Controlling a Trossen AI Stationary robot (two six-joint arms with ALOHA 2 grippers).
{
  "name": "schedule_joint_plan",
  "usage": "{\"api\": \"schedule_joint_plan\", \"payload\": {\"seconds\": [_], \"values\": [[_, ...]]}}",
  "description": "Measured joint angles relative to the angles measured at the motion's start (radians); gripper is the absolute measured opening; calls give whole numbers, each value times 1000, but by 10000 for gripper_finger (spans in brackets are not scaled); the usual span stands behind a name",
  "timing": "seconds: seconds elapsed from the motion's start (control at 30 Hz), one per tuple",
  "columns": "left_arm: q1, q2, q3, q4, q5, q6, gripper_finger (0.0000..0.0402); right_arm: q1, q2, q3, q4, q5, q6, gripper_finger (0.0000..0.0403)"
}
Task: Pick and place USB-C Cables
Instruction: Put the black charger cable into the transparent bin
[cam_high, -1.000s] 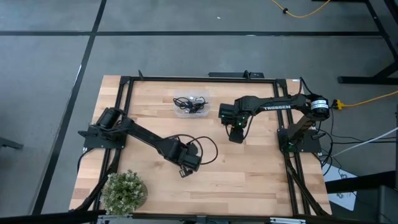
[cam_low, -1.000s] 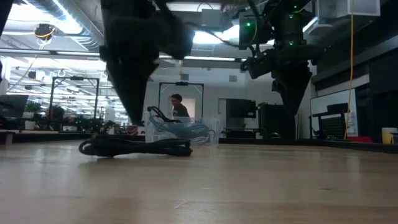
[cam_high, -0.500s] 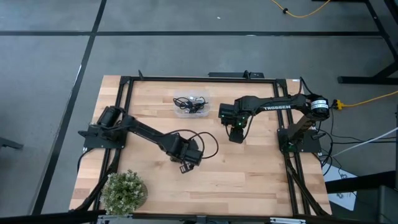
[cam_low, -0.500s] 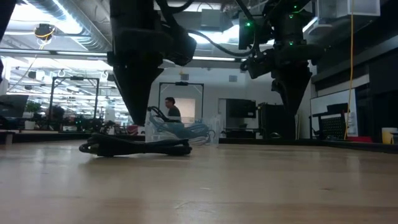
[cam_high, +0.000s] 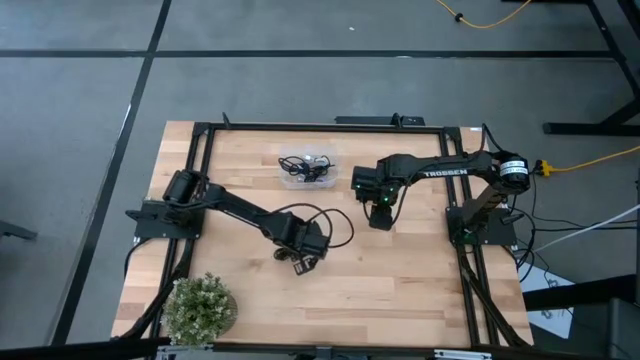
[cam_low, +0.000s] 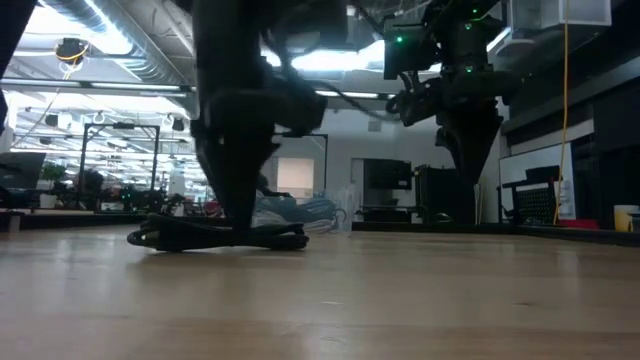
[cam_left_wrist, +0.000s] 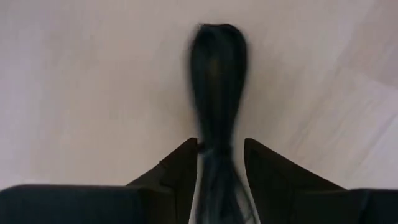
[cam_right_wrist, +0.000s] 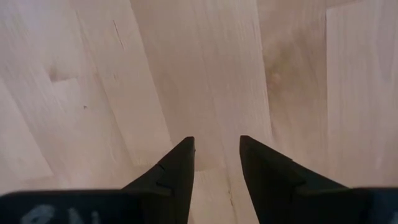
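Left gripper (cam_high: 303, 262) — low over the middle of the table, its two dark tapered fingers (cam_left_wrist: 179, 171) set on either side of a black USB-C cable (cam_left_wrist: 216, 93), which runs up between them; whether they press on it cannot be told. In the low view the gripper (cam_low: 236, 215) reaches down to the cable bundle (cam_low: 215, 236) lying on the boards.

Black USB-C cable: a thin, glossy cord, folded into a long narrow bundle with a rounded end in the left wrist view. It lies on the wooden table (cam_high: 400, 290), near its middle, under the left gripper.

Further cables (cam_high: 305, 168): a small tangle, mostly black with a light strand, inside a clear shallow container (cam_high: 292, 181) toward the far side of the table, well apart from the left gripper. Individual cables in it cannot be counted.

Change against the frame one second back: the left gripper has shifted toward the table's centre and slightly away from the near edge. In the low view it has moved rightward over the bundle; the bundle itself lies in the same place. The right arm has not moved.

Right gripper (cam_high: 380, 217) — held above bare wood right of centre, fingers (cam_right_wrist: 174, 168) spread with nothing between them.

Materials: table of pale, plank-jointed wood with fine grain, edged by a black metal frame (cam_high: 200, 135). Arms matt black. A green potted plant (cam_high: 199, 307) stands at the near left corner.
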Motion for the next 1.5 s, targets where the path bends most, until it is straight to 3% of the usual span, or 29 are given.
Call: {"api": "schedule_joint_plan", "payload": {"seconds": [0.23,0.67,0.77,0.87,1.03,1.17,1.5], "values": [[-1,5,-26,27,17,14,128,0,0,0,-3,0,-4,133],[-2,64,-59,47,-52,29,126,0,1,0,4,0,-3,133],[-2,65,-59,46,-46,17,100,0,1,0,4,0,-3,133],[-3,66,-60,44,-55,14,39,0,1,0,6,0,-2,133],[-3,46,-47,14,-81,25,34,0,1,0,8,0,-1,133],[3,16,4,-128,-187,44,34,0,1,0,6,0,-1,133],[76,-91,172,-229,-377,200,34,0,1,0,1,0,-3,133]]}}
